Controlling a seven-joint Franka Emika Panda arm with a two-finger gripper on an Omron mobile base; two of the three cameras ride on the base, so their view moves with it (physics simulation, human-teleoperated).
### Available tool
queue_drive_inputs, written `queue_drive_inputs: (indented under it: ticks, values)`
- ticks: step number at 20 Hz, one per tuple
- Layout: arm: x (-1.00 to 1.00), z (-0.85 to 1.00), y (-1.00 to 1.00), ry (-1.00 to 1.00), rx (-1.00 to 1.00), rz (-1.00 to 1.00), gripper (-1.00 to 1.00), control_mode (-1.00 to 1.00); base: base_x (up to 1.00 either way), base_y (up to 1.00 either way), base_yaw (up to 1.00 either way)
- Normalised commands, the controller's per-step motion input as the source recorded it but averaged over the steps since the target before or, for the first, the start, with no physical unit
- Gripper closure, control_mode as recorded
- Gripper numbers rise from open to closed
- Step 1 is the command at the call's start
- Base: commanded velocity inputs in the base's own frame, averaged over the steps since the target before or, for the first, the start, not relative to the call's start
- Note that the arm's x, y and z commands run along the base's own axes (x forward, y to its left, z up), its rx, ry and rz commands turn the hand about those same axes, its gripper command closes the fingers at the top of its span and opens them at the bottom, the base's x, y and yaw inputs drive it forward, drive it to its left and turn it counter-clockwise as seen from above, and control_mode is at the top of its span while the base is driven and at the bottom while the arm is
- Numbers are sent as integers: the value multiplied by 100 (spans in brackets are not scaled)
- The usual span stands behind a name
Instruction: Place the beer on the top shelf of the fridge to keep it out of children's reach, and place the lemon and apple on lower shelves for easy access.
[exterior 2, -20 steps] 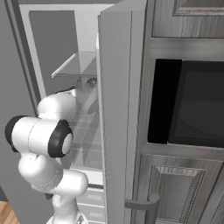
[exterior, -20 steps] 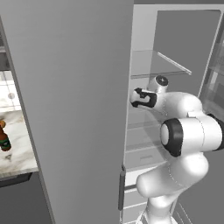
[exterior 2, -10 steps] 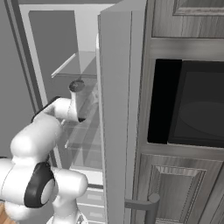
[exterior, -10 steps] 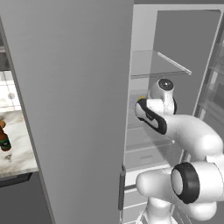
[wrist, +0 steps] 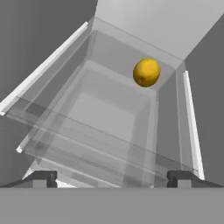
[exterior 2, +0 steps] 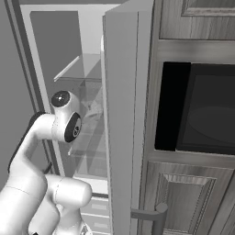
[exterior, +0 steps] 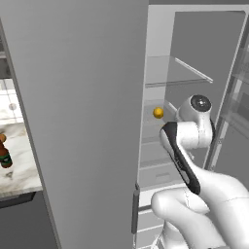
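Note:
The lemon lies on a lower shelf inside the open fridge, towards the back. My gripper is open and holds nothing; it sits in front of that shelf, a short way from the lemon. The top shelf above is bare. The beer stands on the marble counter at the far left. A reddish-orange shape just above it, cut by the frame edge, may be the apple.
The wide grey fridge door stands open between the arm and the wood cabinets with a dark oven. A bar handle juts out low down. Drawers fill the fridge below the shelves.
The hand has drawn back from the shelf and the arm has folded up towards the base. The lemon, covered by the hand before, now shows on the shelf.

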Motion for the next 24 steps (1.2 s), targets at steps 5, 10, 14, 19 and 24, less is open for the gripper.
queue_drive_inputs:
  ticks: [5,10,14,19,24]
  values:
    - [-100,22,0,-2,-1,0,-100,-100,0,0,0]
    - [-99,24,0,-7,0,0,-100,-100,0,0,0]
    - [-83,38,0,-4,0,0,-100,-100,0,0,0]
    - [-71,40,0,-3,0,0,-100,-100,0,0,0]
    - [-28,17,6,-1,-1,0,-100,100,-44,27,1]
